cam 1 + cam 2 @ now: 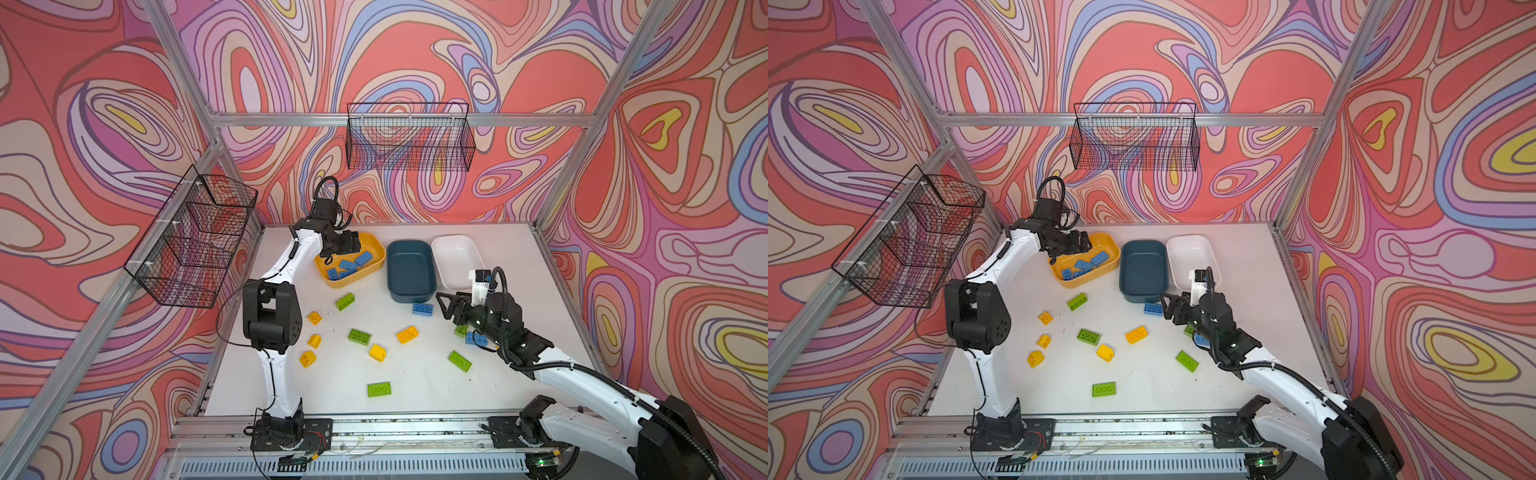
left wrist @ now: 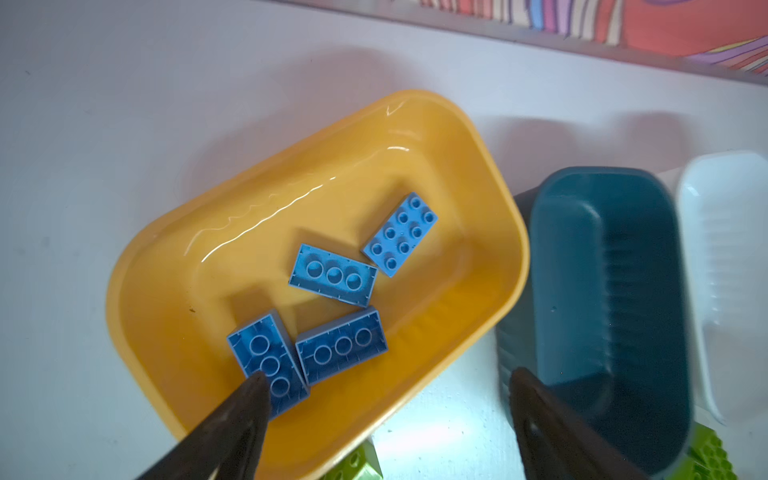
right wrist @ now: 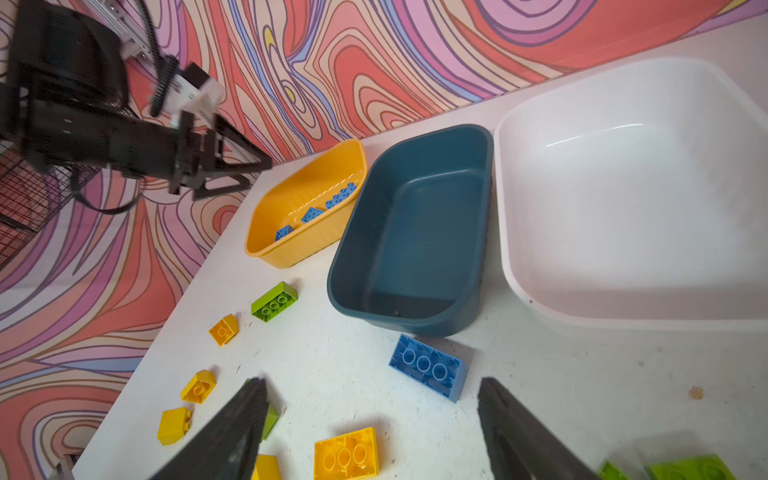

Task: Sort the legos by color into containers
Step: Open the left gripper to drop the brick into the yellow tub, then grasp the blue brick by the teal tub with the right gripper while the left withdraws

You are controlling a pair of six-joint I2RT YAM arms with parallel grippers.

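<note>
The teal tub (image 3: 353,249) stands between yellow tub (image 2: 166,232) and white tub (image 3: 623,187); green bricks (image 1: 360,336) and yellow bricks (image 1: 407,334) litter the table (image 1: 415,395). Left gripper (image 2: 386,376), jaws spread, hangs over four blue bricks (image 2: 332,274) in the yellow tub. Right gripper (image 3: 372,381), also spread, holds nothing; a loose blue brick (image 3: 428,368) lies just ahead, beside the teal tub.

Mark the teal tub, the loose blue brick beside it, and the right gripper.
teal tub (image 1: 411,270): in a top view, on its bare floor.
loose blue brick (image 1: 422,308): in a top view, on its middle.
right gripper (image 3: 372,381): right wrist view, midway between its open fingertips.
</note>
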